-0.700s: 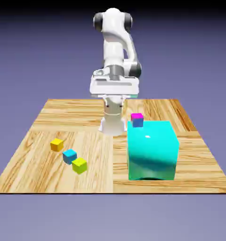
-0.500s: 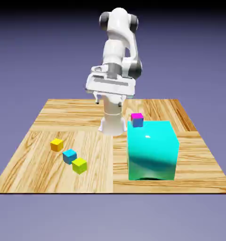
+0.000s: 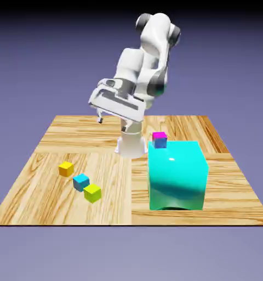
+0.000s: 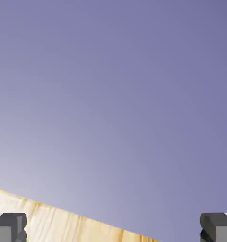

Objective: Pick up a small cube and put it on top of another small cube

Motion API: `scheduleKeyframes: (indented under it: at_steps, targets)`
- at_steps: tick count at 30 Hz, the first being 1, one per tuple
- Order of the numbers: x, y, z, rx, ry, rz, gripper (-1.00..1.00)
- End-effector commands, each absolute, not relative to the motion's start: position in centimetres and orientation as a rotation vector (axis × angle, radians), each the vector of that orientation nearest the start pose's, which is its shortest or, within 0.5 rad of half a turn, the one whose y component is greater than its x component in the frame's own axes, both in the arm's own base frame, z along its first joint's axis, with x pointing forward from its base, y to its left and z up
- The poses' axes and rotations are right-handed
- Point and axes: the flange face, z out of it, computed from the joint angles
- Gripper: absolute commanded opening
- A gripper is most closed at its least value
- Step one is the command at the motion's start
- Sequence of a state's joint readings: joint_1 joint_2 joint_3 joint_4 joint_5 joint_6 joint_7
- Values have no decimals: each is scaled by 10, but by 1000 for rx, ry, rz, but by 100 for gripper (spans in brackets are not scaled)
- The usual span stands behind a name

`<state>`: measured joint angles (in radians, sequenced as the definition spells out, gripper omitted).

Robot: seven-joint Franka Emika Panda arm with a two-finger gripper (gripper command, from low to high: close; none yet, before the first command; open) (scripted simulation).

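The white two-finger gripper (image 3: 112,125), fingers apart, now tilts toward the exterior view's left, suggesting an approach; the small lime-green cube (image 3: 92,194) sits left of the big turquoise block (image 3: 176,175).

The wooden worktop (image 3: 117,203) bears an orange-yellow cube (image 3: 66,169), a light blue cube (image 3: 81,183) and a lime cube (image 3: 92,194) toward its left edge in the exterior view. A big turquoise block (image 3: 176,175) stands nearer the right edge.
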<state>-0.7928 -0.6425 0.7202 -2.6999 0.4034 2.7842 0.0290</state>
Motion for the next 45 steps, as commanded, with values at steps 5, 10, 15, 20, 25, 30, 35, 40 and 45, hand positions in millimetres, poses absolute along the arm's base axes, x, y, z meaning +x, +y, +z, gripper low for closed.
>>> scheduleKeyframes:
  at_steps: [5,10,15,20,25,30,35,40,45]
  targets:
    - [414,-55,430,-3227,559,-911,0]
    - [421,-70,403,-3333,455,-752,0]
    - [425,-86,370,-3402,344,-562,0]
    - [426,-105,332,-3426,232,-358,0]
    - [423,-124,289,-3400,123,-161,0]
    - [415,-141,242,-3326,24,8,0]
    - [402,-155,196,-3220,-57,127,0]
    - [403,-157,159,-3225,-62,122,0]
    - [398,-159,127,-3221,-56,126,-100]
